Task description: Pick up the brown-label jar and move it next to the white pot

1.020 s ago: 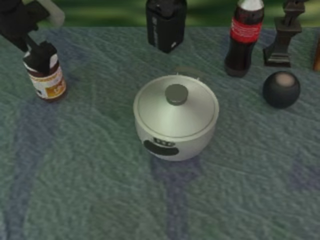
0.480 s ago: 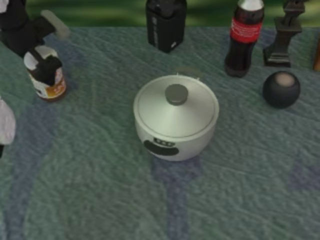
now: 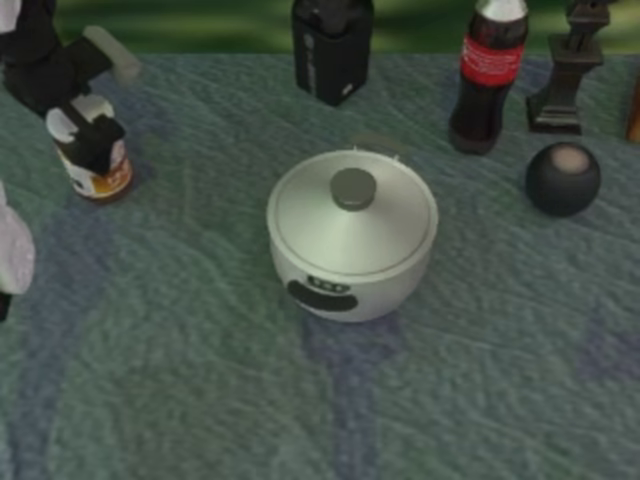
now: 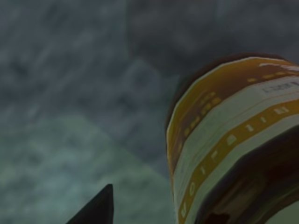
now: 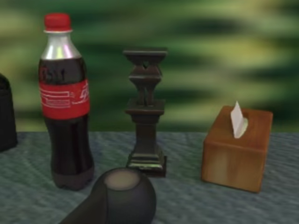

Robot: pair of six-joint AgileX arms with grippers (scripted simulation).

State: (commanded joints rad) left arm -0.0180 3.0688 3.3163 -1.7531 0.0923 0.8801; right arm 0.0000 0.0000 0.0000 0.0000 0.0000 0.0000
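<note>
The brown-label jar (image 3: 103,175) stands upright at the far left of the table, its white lid hidden under my left gripper (image 3: 90,140). That gripper is open and straddles the jar's top. In the left wrist view the jar's label (image 4: 224,135) fills one side, and one dark fingertip (image 4: 100,210) stands apart from it with cloth showing between. The white pot (image 3: 350,230), with its grey knob (image 3: 352,188), sits mid-table, well to the right of the jar. My right gripper (image 5: 149,220) is parked out of the top view; one finger (image 5: 81,212) shows low, off-centre.
A black box (image 3: 333,45), a cola bottle (image 3: 490,75) and a dark statuette (image 3: 570,70) line the back edge. A dark grey ball (image 3: 563,178) lies right of the pot. A wooden tissue box (image 5: 237,149) stands far right. Part of my left arm (image 3: 12,250) overhangs the left edge.
My left gripper has come down further over the jar's lid, and the arm's white link has entered at the left edge. The jar and the pot have stayed put.
</note>
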